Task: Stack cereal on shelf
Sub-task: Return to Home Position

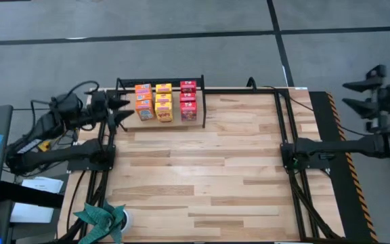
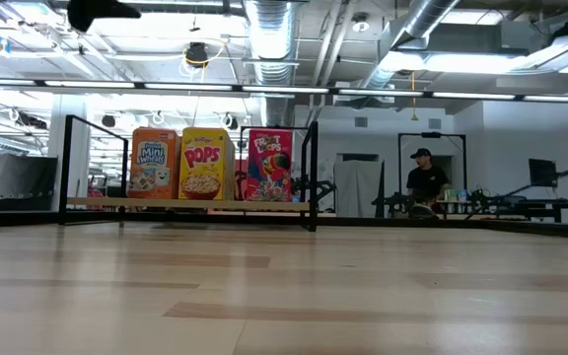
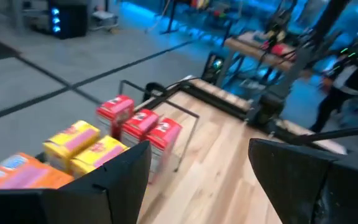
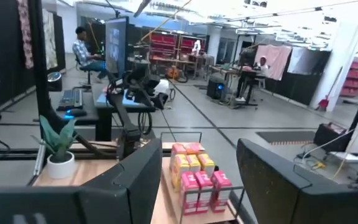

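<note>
Several cereal boxes stand upright on the shelf (image 1: pixel 160 80) at the table's far left, in an orange (image 1: pixel 143 102), a yellow (image 1: pixel 163 102) and a red (image 1: pixel 188 100) row. The low view shows the front boxes, orange (image 2: pixel 154 164), yellow (image 2: pixel 203 164) and red (image 2: pixel 270 165), resting on the wooden board (image 2: pixel 97 203). My left gripper (image 1: pixel 122 110) hovers open just left of the shelf, holding nothing; its wrist view shows the red boxes (image 3: pixel 140 124) ahead. My right gripper (image 1: pixel 353 95) hangs open beyond the table's right edge, far from the boxes (image 4: pixel 194 171).
A potted green plant (image 1: pixel 103 218) stands at the table's near left corner. Black rails (image 1: pixel 286 135) run along the table's right part. The wide wooden tabletop (image 1: pixel 208 176) stretches in front of the shelf. A person (image 2: pixel 427 177) is in the room behind.
</note>
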Action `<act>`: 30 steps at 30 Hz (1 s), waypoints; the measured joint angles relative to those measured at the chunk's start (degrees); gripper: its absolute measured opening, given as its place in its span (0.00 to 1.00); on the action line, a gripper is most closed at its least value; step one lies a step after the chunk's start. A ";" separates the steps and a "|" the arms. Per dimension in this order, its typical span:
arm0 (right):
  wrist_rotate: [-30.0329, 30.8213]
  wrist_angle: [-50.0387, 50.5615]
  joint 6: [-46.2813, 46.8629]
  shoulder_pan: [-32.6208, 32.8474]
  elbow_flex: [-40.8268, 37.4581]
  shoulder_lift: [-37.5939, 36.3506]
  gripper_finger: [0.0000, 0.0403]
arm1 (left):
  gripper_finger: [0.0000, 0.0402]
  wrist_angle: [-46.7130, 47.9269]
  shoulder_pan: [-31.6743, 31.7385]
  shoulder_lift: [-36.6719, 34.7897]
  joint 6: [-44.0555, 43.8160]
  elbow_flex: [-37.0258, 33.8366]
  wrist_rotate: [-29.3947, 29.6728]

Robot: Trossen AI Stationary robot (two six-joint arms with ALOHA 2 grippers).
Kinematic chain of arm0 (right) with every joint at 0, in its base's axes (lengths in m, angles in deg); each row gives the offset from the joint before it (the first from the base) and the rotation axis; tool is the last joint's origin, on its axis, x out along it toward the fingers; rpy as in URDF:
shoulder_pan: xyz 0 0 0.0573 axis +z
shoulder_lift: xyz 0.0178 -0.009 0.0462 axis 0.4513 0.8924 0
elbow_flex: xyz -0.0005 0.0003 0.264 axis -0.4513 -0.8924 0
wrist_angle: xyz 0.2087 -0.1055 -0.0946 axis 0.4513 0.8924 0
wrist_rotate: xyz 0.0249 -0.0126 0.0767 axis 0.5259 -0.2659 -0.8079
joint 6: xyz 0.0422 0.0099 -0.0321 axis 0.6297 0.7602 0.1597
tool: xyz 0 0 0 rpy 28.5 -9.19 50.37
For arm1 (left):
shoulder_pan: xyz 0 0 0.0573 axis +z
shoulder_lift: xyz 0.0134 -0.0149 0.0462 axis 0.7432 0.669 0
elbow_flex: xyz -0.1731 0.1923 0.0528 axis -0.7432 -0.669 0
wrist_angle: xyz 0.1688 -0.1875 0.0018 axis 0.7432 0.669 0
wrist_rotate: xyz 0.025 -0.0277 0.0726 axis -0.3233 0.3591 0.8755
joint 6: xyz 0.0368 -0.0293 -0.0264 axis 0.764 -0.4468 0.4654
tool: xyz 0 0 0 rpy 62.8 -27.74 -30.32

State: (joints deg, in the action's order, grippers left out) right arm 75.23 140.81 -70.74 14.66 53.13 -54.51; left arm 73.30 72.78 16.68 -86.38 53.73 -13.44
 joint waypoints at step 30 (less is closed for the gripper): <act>0.55 -43.12 7.33 11.44 -70.48 -35.13 0.58 | 0.65 -28.02 -11.00 -22.39 -10.07 -39.93 2.20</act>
State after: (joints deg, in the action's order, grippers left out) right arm 75.78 97.69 -63.41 26.10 -17.35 -89.64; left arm 45.28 61.78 -5.71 -96.45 13.79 -11.24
